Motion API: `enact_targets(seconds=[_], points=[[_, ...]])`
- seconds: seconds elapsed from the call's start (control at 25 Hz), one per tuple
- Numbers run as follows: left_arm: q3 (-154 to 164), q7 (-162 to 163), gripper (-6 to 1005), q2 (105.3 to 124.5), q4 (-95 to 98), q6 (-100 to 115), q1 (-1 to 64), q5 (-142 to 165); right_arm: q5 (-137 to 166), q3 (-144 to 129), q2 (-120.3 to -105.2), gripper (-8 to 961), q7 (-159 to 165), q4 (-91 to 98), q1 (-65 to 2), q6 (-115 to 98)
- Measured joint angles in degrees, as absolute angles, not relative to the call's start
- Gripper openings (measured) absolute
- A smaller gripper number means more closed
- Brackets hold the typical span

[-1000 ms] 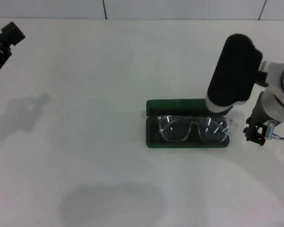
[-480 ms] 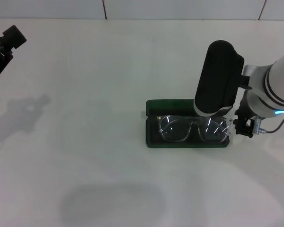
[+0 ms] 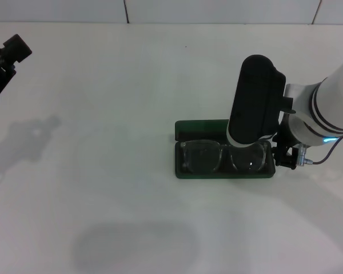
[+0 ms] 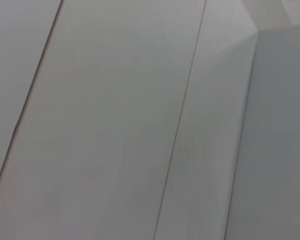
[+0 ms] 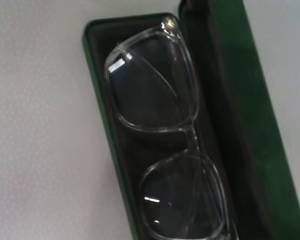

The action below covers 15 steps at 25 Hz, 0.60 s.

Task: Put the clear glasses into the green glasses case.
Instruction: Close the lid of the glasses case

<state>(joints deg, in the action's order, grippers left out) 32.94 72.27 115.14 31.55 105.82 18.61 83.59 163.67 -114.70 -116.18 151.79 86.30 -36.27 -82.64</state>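
1. On the white table, right of centre: the green glasses case, open, its lid standing up along the far edge.
2. Inside the case's lower tray: the clear glasses, lying flat, lenses up, frame running along the length of the tray; the right wrist view shows the same frame seated on the dark lining of the case.
3. Over the case's right end: the right gripper, arm body hiding part of the glasses; whether its fingers are open or closed cannot be told.
4. At the table's far left edge: the left gripper, well away from the case; finger state cannot be told.
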Motion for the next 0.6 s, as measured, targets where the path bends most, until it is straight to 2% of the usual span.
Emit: enact_targets(seconds=[0.32,0.6], points=[[33.1,72.2,120,115.13,31.5,105.8,18.1,83.6,163.4,-114.4,-116.19,151,152.0,88.2,-36.2,-84.6],[33.2,72.7,121,115.13,31.6,105.9,19.0,83.6,161.8,-113.1,-116.19,150,152.4,98.9,-33.0,-89.7]])
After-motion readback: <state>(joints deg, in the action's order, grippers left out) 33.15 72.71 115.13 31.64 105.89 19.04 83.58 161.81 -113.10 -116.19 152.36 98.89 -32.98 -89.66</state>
